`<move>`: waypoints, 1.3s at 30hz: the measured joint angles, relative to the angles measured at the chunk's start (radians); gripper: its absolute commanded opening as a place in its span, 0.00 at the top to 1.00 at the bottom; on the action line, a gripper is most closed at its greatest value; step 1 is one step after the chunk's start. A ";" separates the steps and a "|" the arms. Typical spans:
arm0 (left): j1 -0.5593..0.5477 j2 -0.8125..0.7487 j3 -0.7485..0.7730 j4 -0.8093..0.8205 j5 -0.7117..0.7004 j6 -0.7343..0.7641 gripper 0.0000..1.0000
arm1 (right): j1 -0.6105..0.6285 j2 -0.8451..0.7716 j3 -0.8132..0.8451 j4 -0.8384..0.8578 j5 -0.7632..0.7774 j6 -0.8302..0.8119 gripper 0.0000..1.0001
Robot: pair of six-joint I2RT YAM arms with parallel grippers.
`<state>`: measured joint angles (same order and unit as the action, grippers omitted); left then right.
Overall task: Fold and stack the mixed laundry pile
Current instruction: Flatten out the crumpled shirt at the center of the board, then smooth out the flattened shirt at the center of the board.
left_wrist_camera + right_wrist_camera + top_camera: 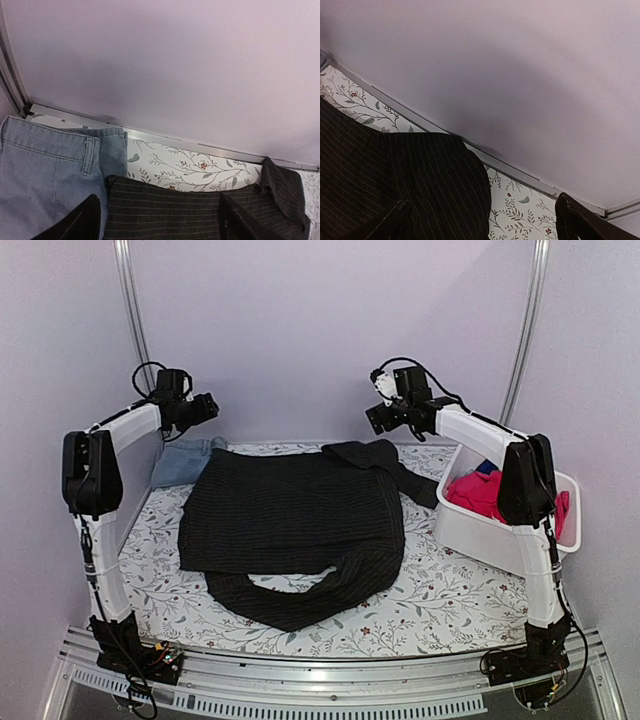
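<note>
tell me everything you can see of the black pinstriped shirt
The black pinstriped shirt looks like thin woven cloth, dark with fine pale stripes. It lies spread mostly flat in the middle of the floral table cover. One sleeve curls along its near edge; another part is bunched at the far right, reaching toward the white bin. Its far left corner overlaps the light blue denim piece.

The black pinstriped shirt (pixel 290 525) lies spread flat, its far-left corner overlapping the light blue denim piece (pixel 180 462); the red-pink cloth (pixel 480 492) sits bunched at right.
</note>
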<state>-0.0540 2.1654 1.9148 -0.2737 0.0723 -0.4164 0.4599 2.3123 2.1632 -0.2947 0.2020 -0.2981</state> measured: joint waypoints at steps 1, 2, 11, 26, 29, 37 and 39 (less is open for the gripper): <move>0.000 -0.015 -0.016 -0.003 -0.003 0.000 0.19 | 0.002 0.000 -0.001 -0.006 0.018 -0.003 0.01; -0.003 -0.034 -0.039 -0.006 -0.006 0.001 0.19 | 0.005 0.000 -0.001 -0.021 0.040 -0.002 0.01; -0.095 -0.227 -0.282 -0.031 0.069 0.091 0.21 | 0.009 -0.105 -0.026 -0.169 -0.055 0.071 0.12; -0.561 -0.590 -0.739 -0.195 0.306 0.289 0.28 | 0.014 -0.503 -0.634 -0.293 -0.640 0.359 0.27; -0.706 -0.647 -0.775 -0.239 0.316 0.328 0.29 | 0.002 -0.516 -0.693 -0.304 -0.665 0.389 0.28; -0.910 -0.660 -0.894 -0.354 0.247 0.347 0.23 | -0.014 -0.598 -0.727 -0.304 -0.699 0.424 0.29; -0.952 -0.637 -0.896 -0.373 0.222 0.353 0.22 | -0.014 -0.605 -0.734 -0.301 -0.702 0.430 0.29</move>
<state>-1.0058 1.5280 1.0183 -0.6464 0.2943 -0.0631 0.4461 1.7073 1.4288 -0.5957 -0.5003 0.1318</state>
